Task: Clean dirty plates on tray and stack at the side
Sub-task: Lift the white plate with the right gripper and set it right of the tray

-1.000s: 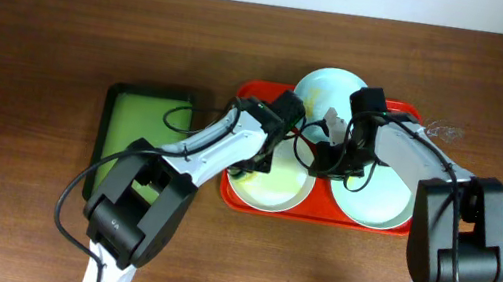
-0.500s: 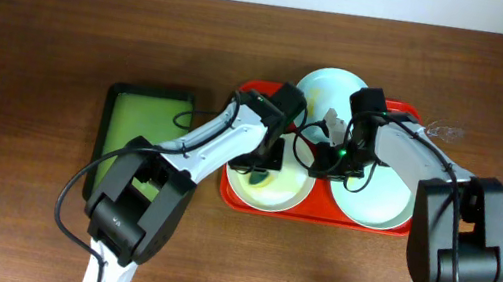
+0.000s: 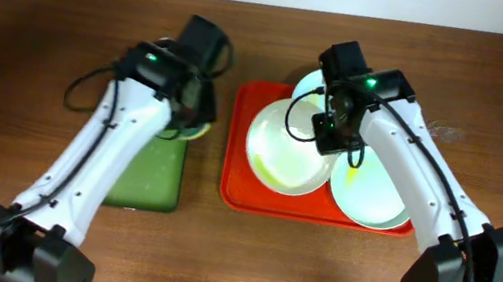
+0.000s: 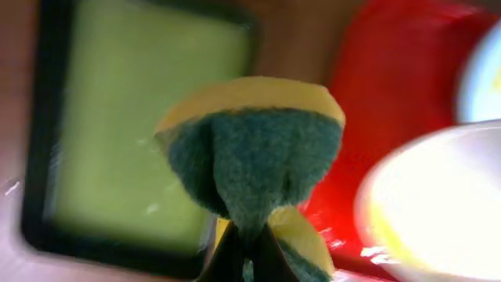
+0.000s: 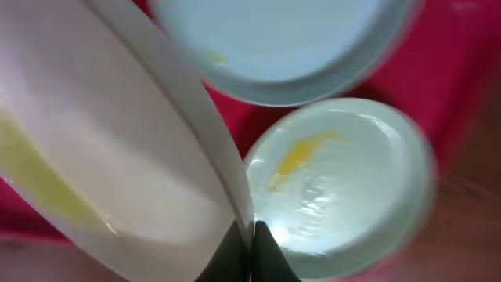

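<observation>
only left wrist cam shows me left claw (image 4: 247,254) pinching sponge (image 4: 254,157); right claw (image 5: 250,239) nips plate (image 5: 117,157) rim above tray (image 3: 230,196), toward counter's far edge.

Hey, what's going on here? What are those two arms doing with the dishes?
The right claw pinches the held plate by its rim, lifted and tilted over the red tray; the plate shows a yellowish smear. The left claw grips a sponge above the green tray. Two others lie in the red tray: the near plate, smeared yellow, and the far plate. Nothing is stacked aside yet.
</observation>
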`<state>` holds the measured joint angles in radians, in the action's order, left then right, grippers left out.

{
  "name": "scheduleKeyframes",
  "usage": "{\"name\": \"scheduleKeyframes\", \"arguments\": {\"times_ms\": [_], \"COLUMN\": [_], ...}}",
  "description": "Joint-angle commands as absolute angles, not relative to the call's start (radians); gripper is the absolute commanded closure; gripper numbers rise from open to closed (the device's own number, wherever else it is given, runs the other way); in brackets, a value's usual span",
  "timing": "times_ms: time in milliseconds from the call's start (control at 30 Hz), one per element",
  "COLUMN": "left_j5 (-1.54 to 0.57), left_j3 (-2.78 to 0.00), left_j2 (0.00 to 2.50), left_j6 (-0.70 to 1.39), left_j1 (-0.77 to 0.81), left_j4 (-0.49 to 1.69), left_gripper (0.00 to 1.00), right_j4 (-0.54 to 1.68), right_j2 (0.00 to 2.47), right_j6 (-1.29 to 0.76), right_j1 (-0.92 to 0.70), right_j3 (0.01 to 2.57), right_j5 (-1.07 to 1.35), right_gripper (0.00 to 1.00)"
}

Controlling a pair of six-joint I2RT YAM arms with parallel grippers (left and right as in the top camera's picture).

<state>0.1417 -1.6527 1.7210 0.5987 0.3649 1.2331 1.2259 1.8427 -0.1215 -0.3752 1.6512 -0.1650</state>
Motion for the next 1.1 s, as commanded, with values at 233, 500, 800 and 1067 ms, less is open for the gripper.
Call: {"name": "scheduleKeyframes", "arguments": {"times_ms": [233, 500, 800, 1067], "left_j5": [0.232, 0.233, 0.232, 0.232], "left_j3": [-1.538, -1.538, -1.538, -1.538], "left_j2": [1.714, 1.713, 1.713, 1.713], "left_j6": [0.543, 0.543, 0.544, 0.544], "left_j1": [0.153, 0.153, 0.153, 0.153], "left_j4": [1.300, 1.295, 1.273, 1.272], "left_gripper": [1.00, 1.00, 1.00, 1.00], "right_j4": [1.344, 1.158, 1.023, 0.922], "right_j2": [1.824, 1.837, 1.924, 2.075], "right_j6": [-0.188, -0.080, 0.007, -0.091], "right_j1": [-0.794, -0.591, 0.337, 0.659], "right_j3": [1.746, 1.700, 1.698, 1.698], "right_j5": [-1.271, -0.524, 0.259, 0.323], "right_gripper": [0.96, 0.96, 0.96, 0.96]}}
